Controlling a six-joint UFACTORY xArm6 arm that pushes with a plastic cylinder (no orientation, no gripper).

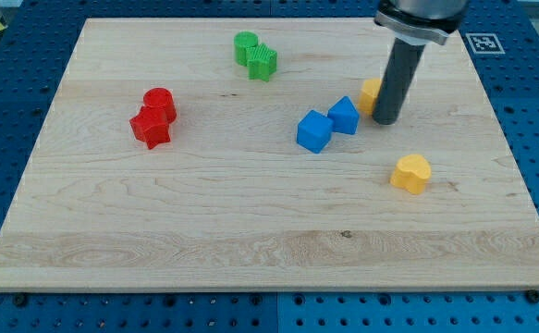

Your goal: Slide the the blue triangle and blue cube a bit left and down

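No readable text; only a coded marker tag (484, 42) beside the board.

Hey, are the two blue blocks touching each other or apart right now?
Touching. The blue cube and blue triangle sit corner to corner with no wood showing between them. My tip stands just to their right.

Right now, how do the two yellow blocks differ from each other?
The upper yellow block is half hidden behind my tip, so its shape cannot be told; the lower yellow block shows whole, heart-like. The upper one sits close to the blue triangle; the lower one stands alone, nearer the view's bottom. The upper one is right beside my tip; the lower one is apart from it. Both are yellow and lie on the board.
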